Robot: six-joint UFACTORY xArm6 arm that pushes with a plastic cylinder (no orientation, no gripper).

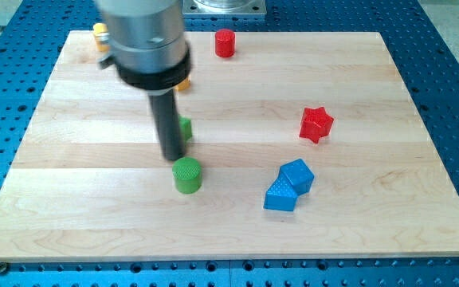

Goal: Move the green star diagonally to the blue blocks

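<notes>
My tip point(173, 157) is at the lower end of the dark rod, left of the board's centre. A green block point(186, 127), mostly hidden behind the rod, peeks out on the rod's right side; its shape cannot be made out. A green cylinder point(187, 174) stands just below and right of my tip, nearly touching it. Two blue blocks lie touching at the lower right: a blue cube-like block point(297, 174) and a blue wedge-like block point(280, 195) below it.
A red star point(316, 123) lies right of centre. A red cylinder point(225, 43) stands near the top edge. A yellow block point(100, 33) shows at the top left, and an orange piece point(183, 83) peeks out behind the arm's body.
</notes>
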